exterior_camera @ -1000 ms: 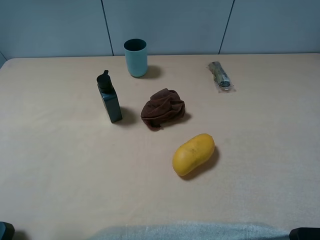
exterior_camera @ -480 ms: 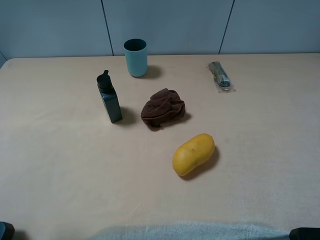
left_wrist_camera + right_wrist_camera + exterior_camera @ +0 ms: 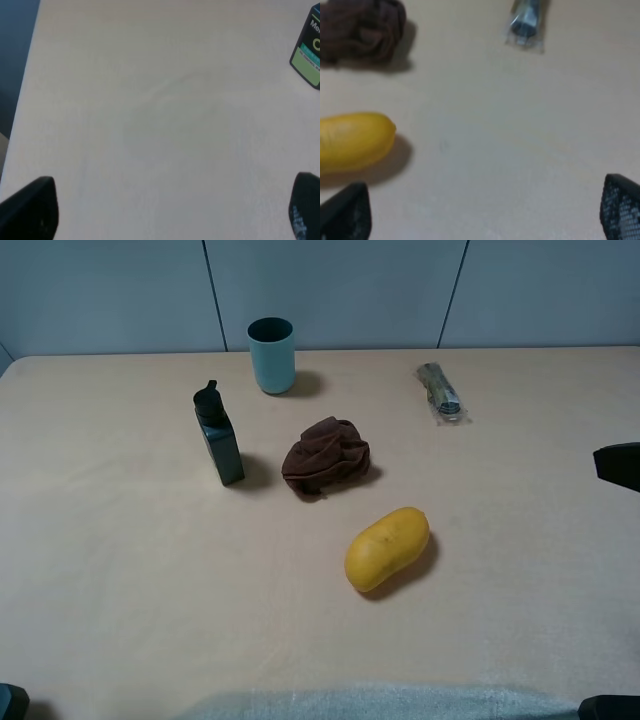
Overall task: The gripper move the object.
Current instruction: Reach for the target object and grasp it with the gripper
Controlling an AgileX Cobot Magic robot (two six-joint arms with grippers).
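Pale beige tabletop (image 3: 120, 590) holds the smooth yellow oval fruit (image 3: 387, 548) near its middle — probably the target. With fingers spread wide, as on the left gripper (image 3: 165, 210), the right gripper (image 3: 482, 212) should straddle its narrow width.

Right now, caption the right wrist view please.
Open right gripper over the table, facing a yellow fruit, brown cloth and clear-wrapped packet.
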